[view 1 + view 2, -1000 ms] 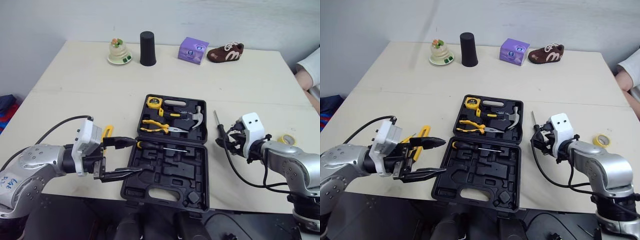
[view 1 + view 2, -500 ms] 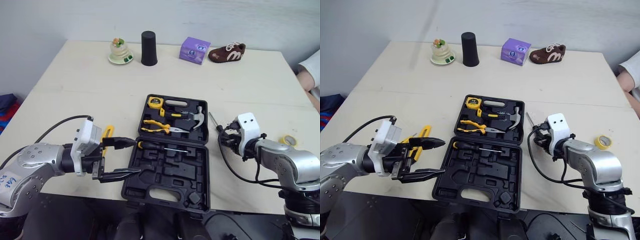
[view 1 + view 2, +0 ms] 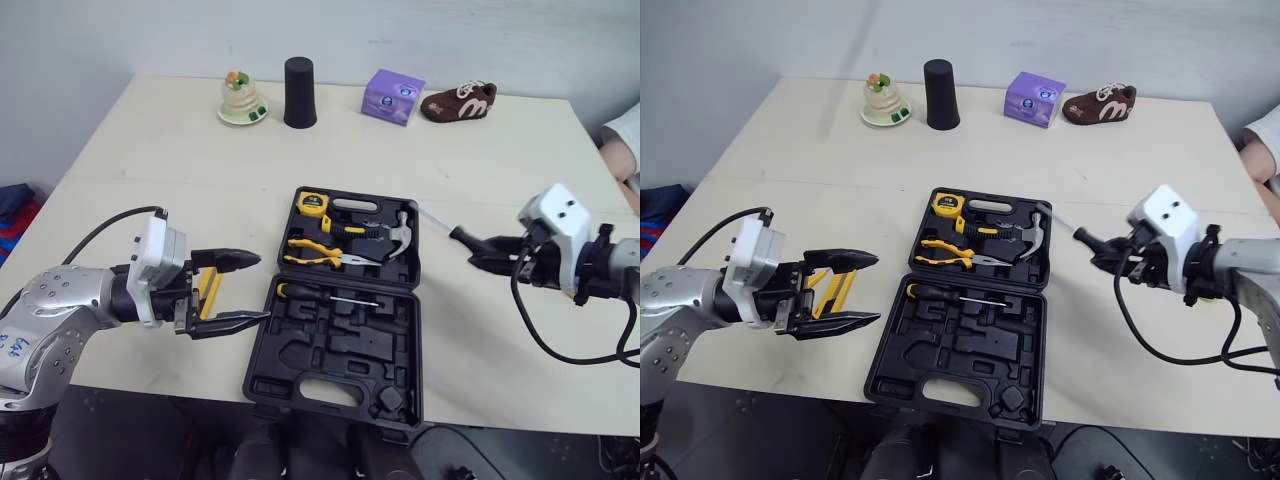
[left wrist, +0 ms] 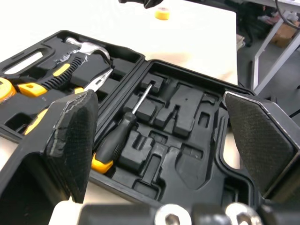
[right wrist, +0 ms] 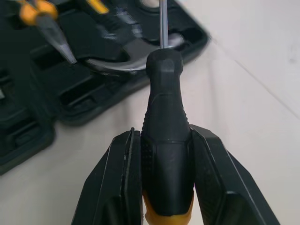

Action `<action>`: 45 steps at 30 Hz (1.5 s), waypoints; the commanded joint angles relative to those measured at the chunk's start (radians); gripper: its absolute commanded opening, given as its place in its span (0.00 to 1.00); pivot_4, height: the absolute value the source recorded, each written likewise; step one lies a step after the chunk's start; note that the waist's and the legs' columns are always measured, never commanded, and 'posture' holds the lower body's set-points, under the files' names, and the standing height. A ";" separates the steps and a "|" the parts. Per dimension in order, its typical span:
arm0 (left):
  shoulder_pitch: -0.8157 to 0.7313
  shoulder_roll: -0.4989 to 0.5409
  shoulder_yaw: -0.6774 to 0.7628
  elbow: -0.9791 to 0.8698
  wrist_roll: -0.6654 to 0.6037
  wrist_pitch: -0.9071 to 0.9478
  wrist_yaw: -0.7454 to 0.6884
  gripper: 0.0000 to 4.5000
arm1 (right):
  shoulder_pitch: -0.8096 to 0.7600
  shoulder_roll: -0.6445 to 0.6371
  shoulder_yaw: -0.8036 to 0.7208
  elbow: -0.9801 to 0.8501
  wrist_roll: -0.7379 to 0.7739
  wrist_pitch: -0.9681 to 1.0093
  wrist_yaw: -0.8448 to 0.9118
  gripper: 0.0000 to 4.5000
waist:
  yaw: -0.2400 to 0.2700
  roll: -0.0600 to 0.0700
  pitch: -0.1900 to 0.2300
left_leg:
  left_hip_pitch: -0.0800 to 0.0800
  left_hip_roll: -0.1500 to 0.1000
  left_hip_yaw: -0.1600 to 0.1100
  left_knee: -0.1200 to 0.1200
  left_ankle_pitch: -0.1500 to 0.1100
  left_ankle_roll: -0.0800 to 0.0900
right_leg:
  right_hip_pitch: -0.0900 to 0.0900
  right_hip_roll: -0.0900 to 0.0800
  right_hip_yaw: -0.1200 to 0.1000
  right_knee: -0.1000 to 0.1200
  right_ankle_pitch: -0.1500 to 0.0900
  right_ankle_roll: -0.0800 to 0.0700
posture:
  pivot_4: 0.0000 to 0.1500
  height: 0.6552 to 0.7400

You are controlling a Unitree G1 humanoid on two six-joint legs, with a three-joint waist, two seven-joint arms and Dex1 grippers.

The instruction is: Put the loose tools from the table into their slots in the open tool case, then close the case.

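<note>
The black tool case (image 3: 340, 330) lies open mid-table, holding a tape measure (image 3: 309, 205), pliers (image 3: 318, 260), a hammer (image 3: 388, 231) and one screwdriver (image 3: 325, 295) in its slot. My right gripper (image 3: 485, 247) hovers above the table right of the case, shut on a second screwdriver (image 5: 165, 136) by its black handle, with the shaft pointing at the hammer. My left gripper (image 3: 258, 288) stands open left of the case, nothing between its pads (image 4: 70, 136). A yellow tool (image 3: 208, 290) lies on the table under that gripper.
Along the far edge stand a small figurine (image 3: 241, 100), a black cup (image 3: 299, 93), a purple box (image 3: 391, 97) and a brown shoe (image 3: 458, 102). A yellow tape roll (image 4: 161, 13) lies right of the case. A person's sleeve (image 3: 624, 135) shows at the far right.
My right gripper has lifted the screwdriver straight up off the table. My left gripper has pulled back a little to the left, still open.
</note>
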 commanded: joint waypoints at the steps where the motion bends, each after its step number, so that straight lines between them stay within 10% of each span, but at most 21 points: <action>1: 0.069 0.031 0.036 0.020 0.083 -0.109 -0.072 1.00 | -0.159 -0.024 0.163 -0.160 0.046 0.034 0.143 0.23 | -0.012 0.001 0.001 | 0.001 0.000 0.001 -0.001 0.000 0.000 | -0.001 0.000 0.001 0.001 0.000 0.000 | 1.00 1.00; 45: 0.246 0.026 0.081 0.023 0.116 -0.103 -0.074 1.00 | -0.283 0.185 0.585 -0.283 -0.241 0.170 -0.046 0.23 | -0.006 -0.005 0.002 | -0.004 0.002 -0.002 0.001 0.001 0.000 | -0.011 0.000 -0.002 0.015 -0.001 -0.006 | 1.00 1.00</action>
